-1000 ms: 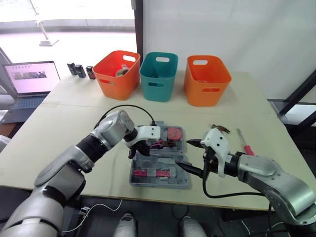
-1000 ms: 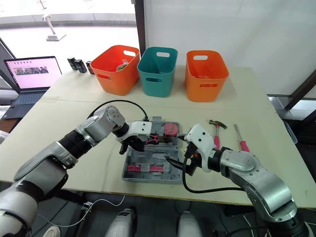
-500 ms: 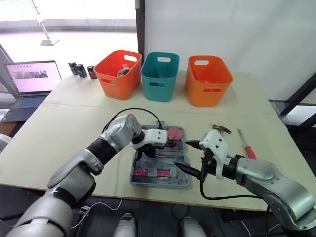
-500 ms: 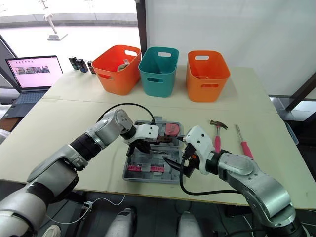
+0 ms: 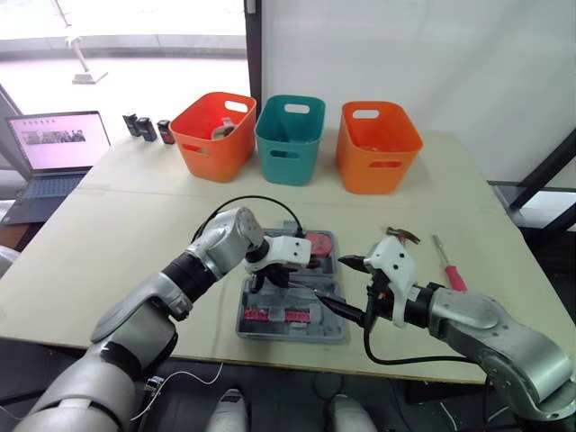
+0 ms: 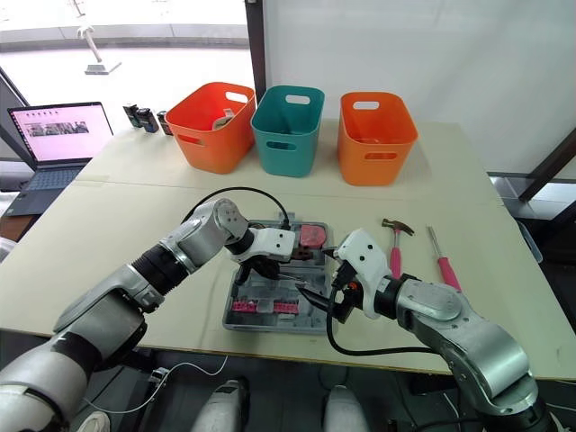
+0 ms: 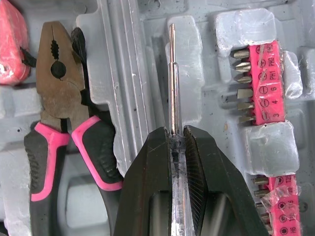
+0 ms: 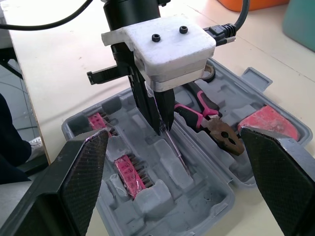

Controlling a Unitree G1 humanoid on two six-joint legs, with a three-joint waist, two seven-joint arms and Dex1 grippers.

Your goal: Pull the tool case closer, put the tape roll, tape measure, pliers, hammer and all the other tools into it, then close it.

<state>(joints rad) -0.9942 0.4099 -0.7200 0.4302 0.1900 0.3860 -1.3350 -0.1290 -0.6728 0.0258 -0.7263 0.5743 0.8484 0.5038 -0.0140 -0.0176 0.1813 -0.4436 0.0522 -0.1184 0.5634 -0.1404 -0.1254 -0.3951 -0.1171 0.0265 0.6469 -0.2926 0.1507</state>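
Place: robotics lab or test room.
Work surface: wide pale table (image 5: 108, 243), seam across the middle, loose cable (image 5: 175, 380) trailing below the front edge.
Sorting gear: plastic bins in a row at the back, orange bin (image 5: 213, 135), teal bin (image 5: 290, 139), second orange bin (image 5: 378, 144).
Monitoring: open laptop (image 5: 56, 144) at the table's left edge, screen lit; small black devices (image 5: 146, 128) beside it.
Surroundings: plain white wall panel (image 5: 405, 54), bright window (image 5: 126, 27) behind, black metal frame (image 5: 549, 171) at right.

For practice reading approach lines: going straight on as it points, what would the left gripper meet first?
Probably the moulded tray of the open grey plastic tool case, just beyond the thin clear-handled screwdriver held in the jaws of the left gripper.
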